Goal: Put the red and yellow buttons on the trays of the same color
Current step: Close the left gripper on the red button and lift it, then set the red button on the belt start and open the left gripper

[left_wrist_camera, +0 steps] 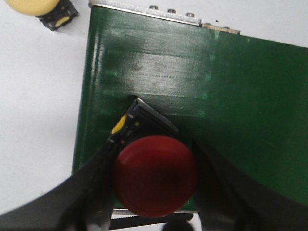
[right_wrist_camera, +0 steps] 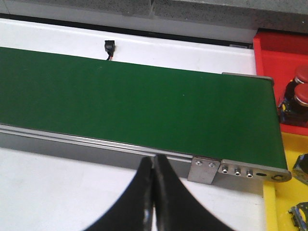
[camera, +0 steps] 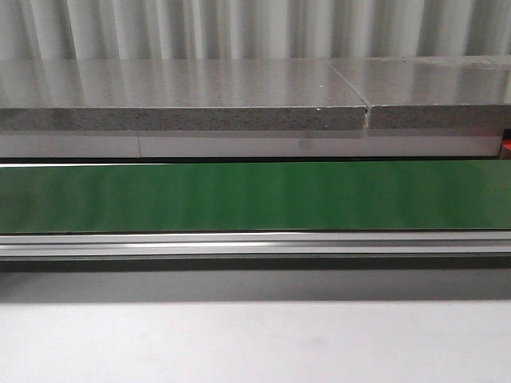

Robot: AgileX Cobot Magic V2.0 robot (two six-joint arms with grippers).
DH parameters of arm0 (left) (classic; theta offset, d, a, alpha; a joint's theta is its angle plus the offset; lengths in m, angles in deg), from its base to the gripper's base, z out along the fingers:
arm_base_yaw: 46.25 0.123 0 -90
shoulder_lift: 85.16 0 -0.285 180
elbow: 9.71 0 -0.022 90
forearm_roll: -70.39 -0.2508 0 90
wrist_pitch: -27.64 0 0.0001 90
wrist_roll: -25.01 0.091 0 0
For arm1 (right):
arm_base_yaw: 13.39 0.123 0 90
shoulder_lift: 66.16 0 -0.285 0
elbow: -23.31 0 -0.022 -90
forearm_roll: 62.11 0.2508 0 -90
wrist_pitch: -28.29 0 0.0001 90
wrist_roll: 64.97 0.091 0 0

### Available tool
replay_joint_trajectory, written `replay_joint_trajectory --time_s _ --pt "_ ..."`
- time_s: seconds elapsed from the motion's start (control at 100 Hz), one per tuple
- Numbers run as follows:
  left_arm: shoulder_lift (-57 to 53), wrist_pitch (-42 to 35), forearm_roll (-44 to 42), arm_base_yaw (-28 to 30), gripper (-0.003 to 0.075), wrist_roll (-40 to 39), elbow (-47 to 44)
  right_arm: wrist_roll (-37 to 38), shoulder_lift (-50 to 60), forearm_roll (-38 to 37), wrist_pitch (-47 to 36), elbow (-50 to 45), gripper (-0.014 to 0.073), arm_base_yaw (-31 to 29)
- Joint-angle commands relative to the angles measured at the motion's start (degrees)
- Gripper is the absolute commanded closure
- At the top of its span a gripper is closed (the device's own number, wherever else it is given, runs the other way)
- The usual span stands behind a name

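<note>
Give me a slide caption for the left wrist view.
Left gripper closed around a red button over the green belt; a yellow button sits beside the belt.

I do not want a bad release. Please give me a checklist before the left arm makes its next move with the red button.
1. Left gripper around the red button, a finger on each side: ok.
2. Button over the green belt: ok.
3. Firm grip: cannot tell.
4. Yellow button apart on the white table: ok.
5. Right gripper shut, empty, off the belt: ok.
6. Red tray has room: cannot tell.
</note>
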Motion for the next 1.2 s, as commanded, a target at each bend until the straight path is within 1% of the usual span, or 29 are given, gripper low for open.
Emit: replay_joint_trajectory --time_s 0.0,0.04,0.14,0.19,0.22,0.36,0.48,0.7,0.82,0.91,1.06,1.19 --pt "-1.6 0.2 0.6 -0.3 0.04 0.1 1.5 -0.6 -0.2 0.0 -4.1 1.5 0.0665 0.0" --pt "-1.5 0.2 0.6 -0.3 0.0364 0.1 1.5 -0.6 -0.2 0.0 -4.1 1.5 0.0665 0.0" --pt "-1.5 -0.1 0.7 -0.3 0.022 0.1 1.9 -0.6 -0.2 0.0 -4.1 1.5 0.0665 0.0" --pt "-1.5 -0.1 0.8 -0.3 0.0176 0.1 2.3 -0.6 -0.2 0.0 -4.1 1.5 0.0665 0.0" --pt "-1.5 -0.4 0.8 -0.3 0.0165 0.1 2.5 -0.6 -0.2 0.0 -4.1 1.5 0.0665 0.0" --pt "-1.5 -1.1 1.1 -0.3 0.0164 0.1 5.2 -0.6 -0.2 0.0 -4.1 1.5 0.0665 0.0" --pt "-1.5 -1.8 3.4 -0.3 0.0164 0.1 8.8 -0.6 -0.2 0.0 -4.1 1.5 0.0665 0.0" --pt "-0.7 -2.0 2.9 1.1 0.0165 -2.7 12.6 -0.6 -0.2 0.0 -4.1 1.5 0.0665 0.0" --pt "0.5 -2.0 1.7 3.4 0.0165 -5.6 12.6 -0.6 -0.2 0.0 -4.1 1.5 0.0665 0.0" --pt "1.8 -3.7 0.1 5.2 0.0165 -9.7 12.6 -0.6 -0.2 0.0 -4.1 1.5 0.0665 0.0" --pt "4.4 -5.9 0.2 8.3 0.0167 -15.2 12.8 -0.6 -0.2 0.0 -4.1 1.5 0.0665 0.0" --pt "7.2 -5.9 0.7 9.5 0.0167 -18.4 13.2 -0.6 -0.2 0.0 -4.1 1.5 0.0665 0.0"
